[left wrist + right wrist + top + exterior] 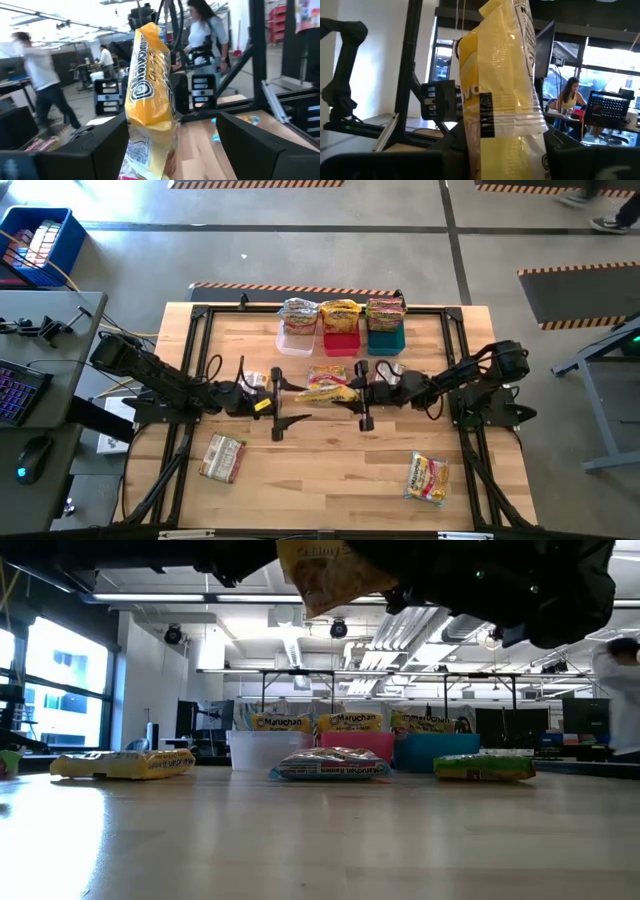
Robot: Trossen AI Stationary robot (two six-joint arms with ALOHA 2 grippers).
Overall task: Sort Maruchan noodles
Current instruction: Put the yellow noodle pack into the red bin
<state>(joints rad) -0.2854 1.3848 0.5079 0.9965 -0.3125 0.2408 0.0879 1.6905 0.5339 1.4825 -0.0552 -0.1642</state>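
Note:
A yellow Maruchan noodle packet (pixel 325 392) hangs in the air over the table's middle, between my two grippers. My right gripper (pixel 347 393) is shut on its right end. My left gripper (pixel 296 394) is open, and its fingers (pixel 107 145) stand on either side of the packet's left end (pixel 150 125). More noodle packets lie flat on the table: a pinkish one (pixel 326 373) under the held packet, a reddish one (pixel 222 457) near left and a yellow one (pixel 427 477) near right. My right gripper pinches the yellow packet's right end (pixel 515 150) between its two fingers, coming about level from the table's right. The packet sticks out toward my left gripper, lifted clear of the table (pixel 330 575). My left gripper is open around the other end; whether one finger brushes it, I cannot tell.
At the far edge stand a clear bin (pixel 297 340), a red bin (pixel 340 342) and a teal bin (pixel 386 340), each piled with packets. People move in the room beyond the table. The near middle of the table is bare wood.

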